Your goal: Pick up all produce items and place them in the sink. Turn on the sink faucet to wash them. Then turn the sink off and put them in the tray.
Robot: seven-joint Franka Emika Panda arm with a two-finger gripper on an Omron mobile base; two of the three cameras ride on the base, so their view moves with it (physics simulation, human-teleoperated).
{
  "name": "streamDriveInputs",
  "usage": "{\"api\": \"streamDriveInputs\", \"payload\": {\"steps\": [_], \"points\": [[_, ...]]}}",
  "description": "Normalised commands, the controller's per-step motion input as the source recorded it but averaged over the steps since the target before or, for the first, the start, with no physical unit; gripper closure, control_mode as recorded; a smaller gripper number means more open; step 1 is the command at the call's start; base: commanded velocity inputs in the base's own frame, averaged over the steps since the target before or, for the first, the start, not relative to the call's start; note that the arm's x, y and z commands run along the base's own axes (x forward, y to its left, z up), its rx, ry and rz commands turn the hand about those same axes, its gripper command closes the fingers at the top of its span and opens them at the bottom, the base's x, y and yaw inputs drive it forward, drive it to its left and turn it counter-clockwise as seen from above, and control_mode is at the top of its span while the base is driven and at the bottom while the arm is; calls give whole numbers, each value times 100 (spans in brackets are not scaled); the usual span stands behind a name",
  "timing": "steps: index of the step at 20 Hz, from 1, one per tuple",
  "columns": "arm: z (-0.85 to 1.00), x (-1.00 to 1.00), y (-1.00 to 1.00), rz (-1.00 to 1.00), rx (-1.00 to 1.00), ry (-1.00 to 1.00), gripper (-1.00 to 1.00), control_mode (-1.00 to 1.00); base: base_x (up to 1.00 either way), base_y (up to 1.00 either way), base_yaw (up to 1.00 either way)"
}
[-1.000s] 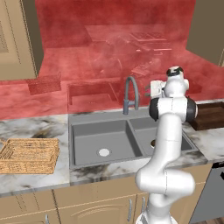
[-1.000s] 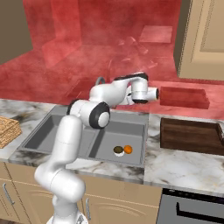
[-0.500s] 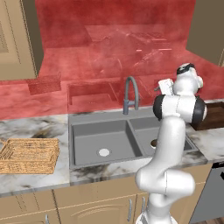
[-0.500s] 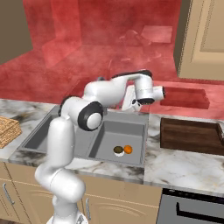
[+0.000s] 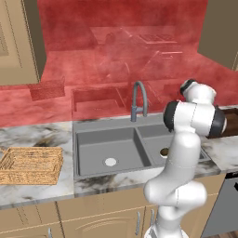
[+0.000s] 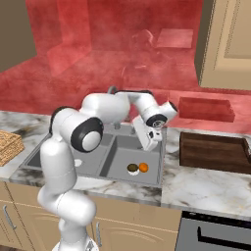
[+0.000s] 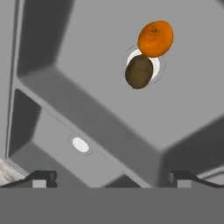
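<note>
Produce: an olive-brown piece (image 7: 139, 71) and an orange piece (image 7: 155, 38) lie touching each other in the right basin of the sink (image 6: 120, 147), below the tool and a little ahead of it; the brown one sits on the pale drain.
Tool: the tool (image 6: 148, 138) hangs above the right basin, pointing down into it, its fingertips (image 7: 43, 177) spread wide with nothing between them.
Sink: grey double basin set into the marble tabletop (image 5: 32, 135); the dividing wall runs beneath the tool, the left basin's drain (image 7: 80, 144) beyond it.
Faucet: the gooseneck faucet (image 5: 138, 100) stands behind the sink, behind the tool; I can't tell whether water runs.
Tray: the wicker tray (image 5: 31, 165) sits on the tabletop left of the sink, well apart from the tool.
Wooden tray: a dark open tray lies on the tabletop just right of the tool.
</note>
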Motion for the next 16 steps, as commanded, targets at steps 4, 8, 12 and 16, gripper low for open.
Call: {"api": "streamDriveInputs", "payload": {"steps": [4,8,12,16], "points": [[-74,-16,5,25,-30,4,-100,-100,0,0,0],[-22,17,8,6,-16,4,-100,-100,0,0,0],[-34,13,0,10,-21,0,-100,-100,0,0,0],[-66,0,0,10,-17,0,-100,-100,0,0,0]]}}
